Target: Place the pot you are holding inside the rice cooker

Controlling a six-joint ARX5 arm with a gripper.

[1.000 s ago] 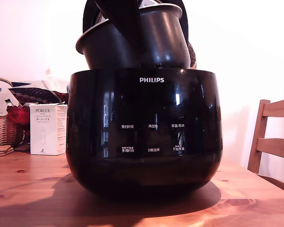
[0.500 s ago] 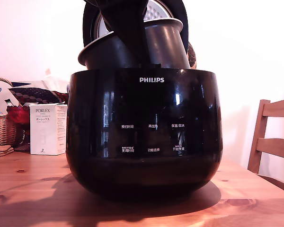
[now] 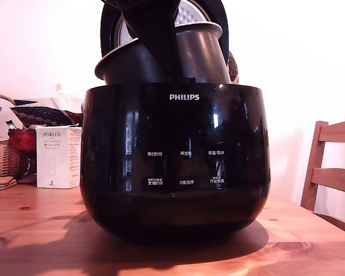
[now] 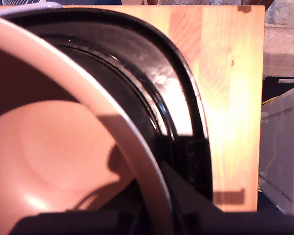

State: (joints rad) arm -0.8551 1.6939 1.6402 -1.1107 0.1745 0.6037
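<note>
The glossy black rice cooker [image 3: 175, 161] fills the middle of the exterior view, its lid [image 3: 190, 11] open behind with a silver inner plate showing. The dark pot [image 3: 201, 54] sits tilted in the cooker's opening, its rim higher toward the exterior view's right and its lower part hidden by the cooker wall. My gripper [image 3: 152, 40] comes down dark over the pot's near side, shut on its rim. In the wrist view the pot [image 4: 49, 147] shows a copper-toned inside and pale rim, close against the cooker's black rim [image 4: 176, 98], with my gripper [image 4: 152, 215] clamped on the pot's rim.
The cooker stands on a wooden table [image 3: 34, 230]. A white Porlex box [image 3: 58, 156] and a wicker basket [image 3: 1, 155] sit at the exterior view's left. A wooden chair [image 3: 330, 167] stands at its right. A grey crate [image 4: 279, 147] lies past the table edge in the wrist view.
Since a second ago the pot has dropped lower into the cooker's opening, uncovering the lid's silver plate. Over the last half second it has hardly moved.
</note>
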